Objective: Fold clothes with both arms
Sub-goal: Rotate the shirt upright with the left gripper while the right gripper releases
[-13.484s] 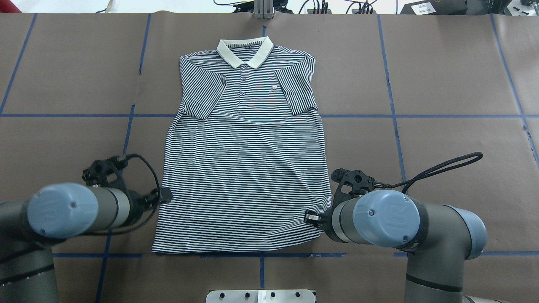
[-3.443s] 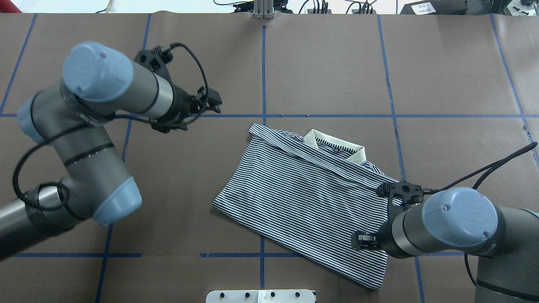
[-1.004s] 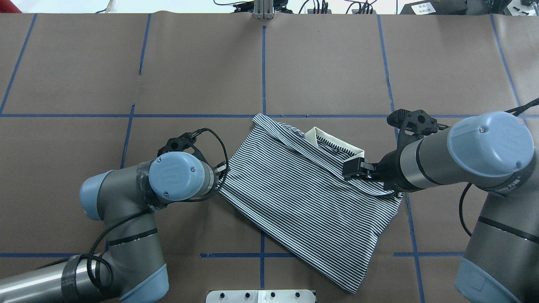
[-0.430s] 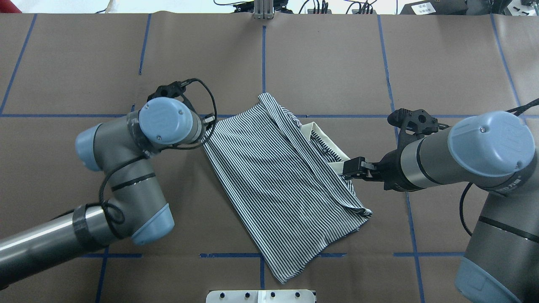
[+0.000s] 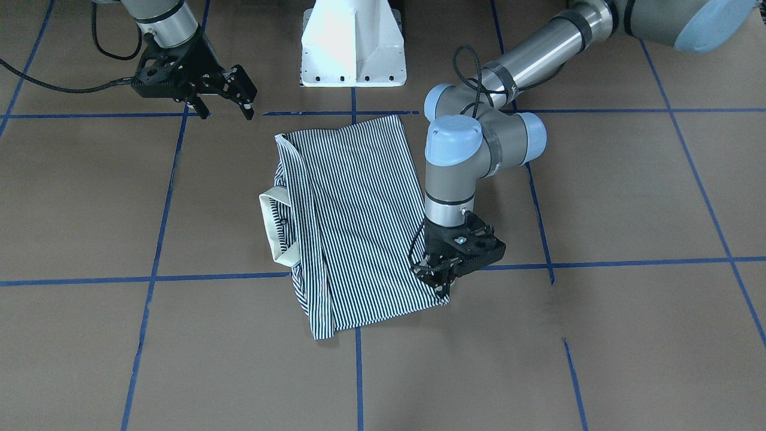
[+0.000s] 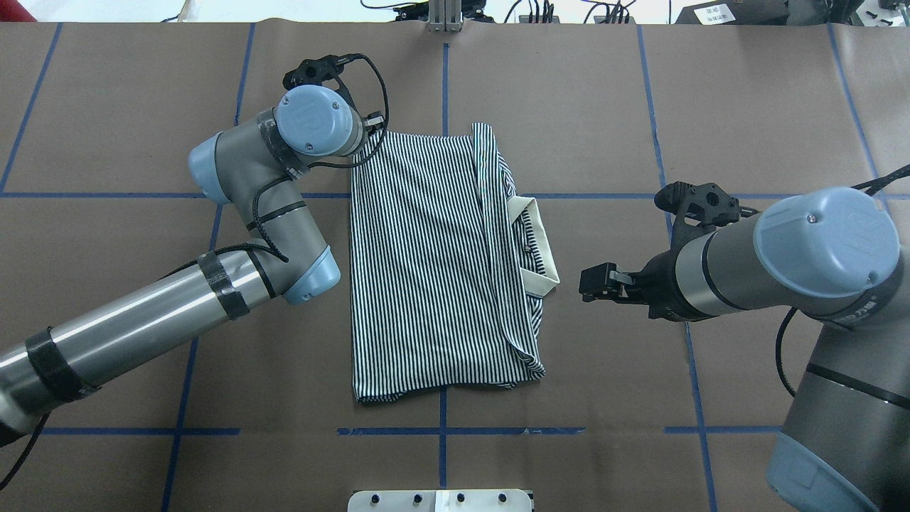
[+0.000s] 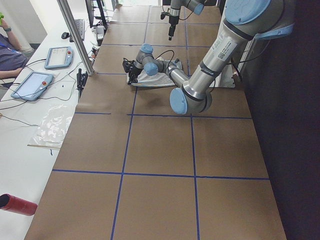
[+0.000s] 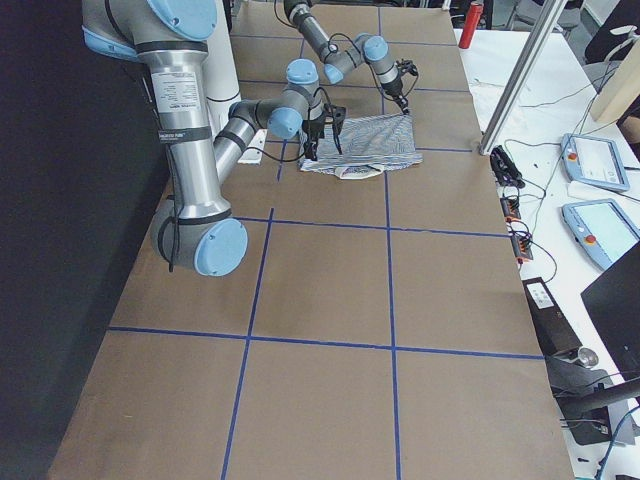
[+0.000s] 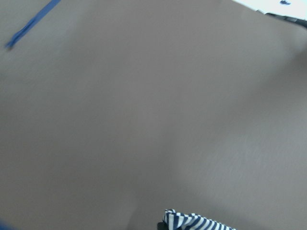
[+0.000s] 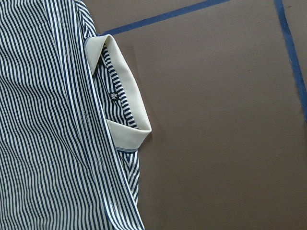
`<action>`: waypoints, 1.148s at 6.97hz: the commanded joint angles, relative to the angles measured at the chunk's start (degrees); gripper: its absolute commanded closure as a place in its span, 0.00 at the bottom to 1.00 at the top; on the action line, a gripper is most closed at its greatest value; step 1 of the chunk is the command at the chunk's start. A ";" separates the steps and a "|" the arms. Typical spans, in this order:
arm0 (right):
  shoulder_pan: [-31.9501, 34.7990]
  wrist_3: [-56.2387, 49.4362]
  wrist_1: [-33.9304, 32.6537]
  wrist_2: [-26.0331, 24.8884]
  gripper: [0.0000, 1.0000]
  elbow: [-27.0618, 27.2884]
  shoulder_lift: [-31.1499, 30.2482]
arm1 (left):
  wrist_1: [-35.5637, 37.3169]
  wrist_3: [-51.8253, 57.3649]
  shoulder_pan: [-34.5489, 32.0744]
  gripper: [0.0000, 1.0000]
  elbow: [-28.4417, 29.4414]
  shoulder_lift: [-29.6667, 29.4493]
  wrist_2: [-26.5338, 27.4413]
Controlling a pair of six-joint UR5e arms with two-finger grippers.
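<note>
One folded polo shirt with thin navy-and-white stripes [image 6: 426, 263] lies mid-table on the brown paper cover [image 6: 746, 107], its cream collar [image 6: 544, 249] on the right side. Your left black two-finger gripper [image 5: 444, 286] is pinched on its far corner. The right black gripper [image 5: 227, 112] hangs spread and empty near the collar. It's a soft, limp knit, so take hold at doubled corners, because single layers will likely slide apart.

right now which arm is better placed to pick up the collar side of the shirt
Right. The right gripper hangs open just beside the collar. The left gripper is across the shirt at its opposite corner, pinching fabric.
</note>
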 commanded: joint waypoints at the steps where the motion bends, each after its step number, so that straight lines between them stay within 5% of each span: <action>1: -0.08 0.07 0.00 -1.01 0.00 -0.15 0.00 | -7.55 7.73 -0.63 0.01 4.95 -1.86 4.12; 3: -0.43 -0.72 0.00 -2.85 0.00 -1.11 0.61 | -7.91 14.33 -3.16 0.00 4.87 -1.86 3.79; 5: -0.25 -0.81 -0.88 -3.65 0.00 -8.20 7.71 | -6.87 17.09 -5.54 0.00 3.12 -1.34 -5.38; 8: -3.67 -7.65 -1.14 -6.62 0.00 -14.99 13.17 | 5.39 17.35 -5.82 0.00 -17.04 7.52 -8.26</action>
